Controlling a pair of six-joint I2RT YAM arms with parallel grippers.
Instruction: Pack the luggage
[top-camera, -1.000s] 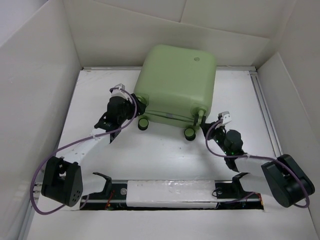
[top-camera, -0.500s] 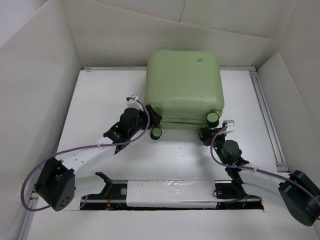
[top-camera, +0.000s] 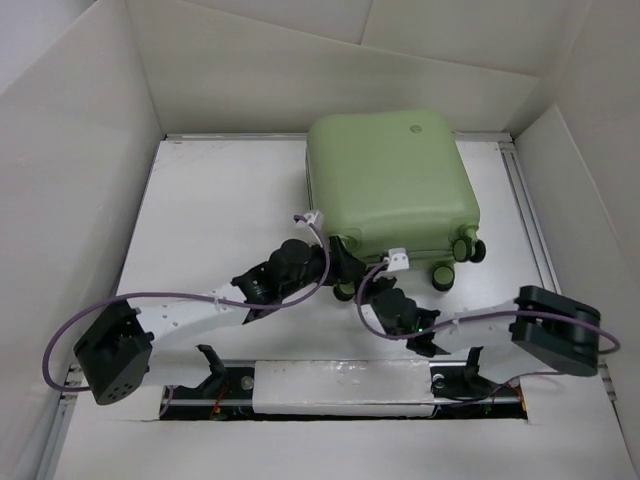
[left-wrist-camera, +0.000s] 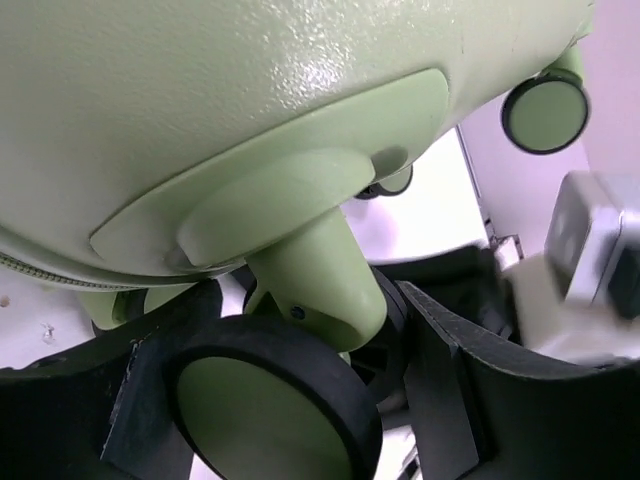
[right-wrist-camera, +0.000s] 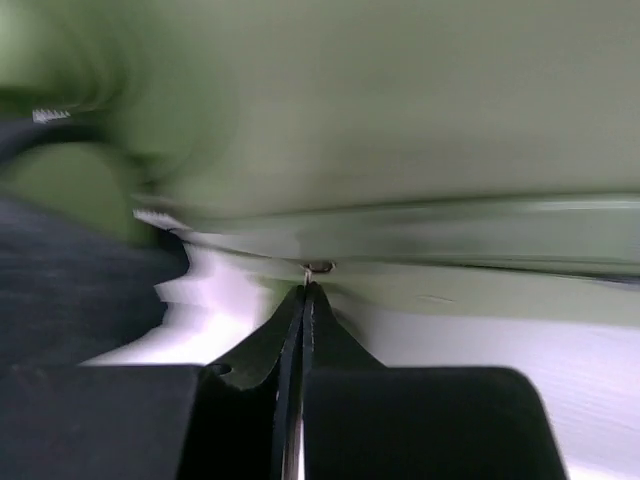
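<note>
The left gripper (top-camera: 343, 268) clasped a near wheel (left-wrist-camera: 272, 412) of the suitcase (top-camera: 390, 180). The right gripper (right-wrist-camera: 304, 300) sat fully shut against the zipper seam (right-wrist-camera: 450, 215).

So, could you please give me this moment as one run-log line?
luggage: closed, flat | left gripper: jaws either side of wheel | right gripper: jaws shut at seam
</note>
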